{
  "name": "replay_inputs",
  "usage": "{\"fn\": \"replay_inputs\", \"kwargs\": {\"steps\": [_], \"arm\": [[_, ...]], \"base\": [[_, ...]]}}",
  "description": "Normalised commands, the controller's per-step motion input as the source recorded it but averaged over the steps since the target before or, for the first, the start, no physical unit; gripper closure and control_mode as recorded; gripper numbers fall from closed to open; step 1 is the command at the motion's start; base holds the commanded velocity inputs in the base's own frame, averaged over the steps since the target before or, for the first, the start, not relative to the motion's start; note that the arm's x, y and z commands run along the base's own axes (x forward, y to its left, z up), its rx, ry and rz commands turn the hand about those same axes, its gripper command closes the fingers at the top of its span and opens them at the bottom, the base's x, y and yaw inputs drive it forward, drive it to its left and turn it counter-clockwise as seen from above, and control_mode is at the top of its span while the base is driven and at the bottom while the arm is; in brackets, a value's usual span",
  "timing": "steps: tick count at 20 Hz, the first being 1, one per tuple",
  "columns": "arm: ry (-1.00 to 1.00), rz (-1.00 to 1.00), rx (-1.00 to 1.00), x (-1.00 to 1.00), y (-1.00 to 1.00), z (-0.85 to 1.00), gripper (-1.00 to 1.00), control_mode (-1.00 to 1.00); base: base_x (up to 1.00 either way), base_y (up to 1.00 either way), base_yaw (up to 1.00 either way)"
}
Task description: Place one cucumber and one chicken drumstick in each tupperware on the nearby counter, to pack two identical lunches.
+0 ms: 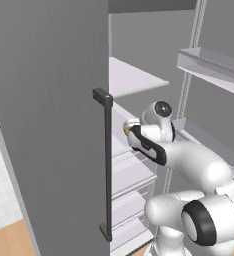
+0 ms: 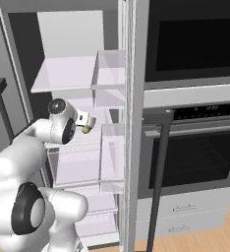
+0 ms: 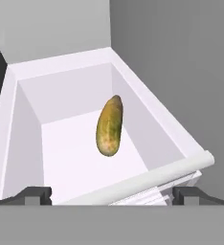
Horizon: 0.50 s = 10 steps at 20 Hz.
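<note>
Cucumber (image 3: 109, 127), greenish-yellow, lies on the floor of a pale fridge drawer (image 3: 133, 103), centre frame in hand view, slightly tilted, close to the right wall. Gripper (image 3: 112, 195) hangs above it, fingers (image 3: 37, 195) wide apart at bottom edge, holding nothing. Fridge door (image 1: 49, 125) stands open, left of left base view.

I am looking down into an open white fridge drawer (image 3: 23, 143): its top is standing clear, so the way down is lying open. A cucumber (image 3: 109, 126) is lying alone on the floor, with bare room to its left and front. The drawer's walls are hemming the sides (the front lip (image 3: 157, 177) is sitting nearest the fingertips). The grey fridge door (image 1: 49, 125) is crowding the arm's left.
</note>
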Motion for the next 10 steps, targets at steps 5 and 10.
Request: {"fn": "replay_inputs", "kwargs": {"steps": [5, 10], "arm": [[0.01, 0.00, 0.00, 0.35, 0.00, -0.40, -1.00, -1.00], [0.02, 0.00, 0.00, 0.46, 0.04, -0.30, -1.00, -1.00]], "base": [[0.00, 0.00, 0.00], [0.00, 0.00, 0.00]]}}
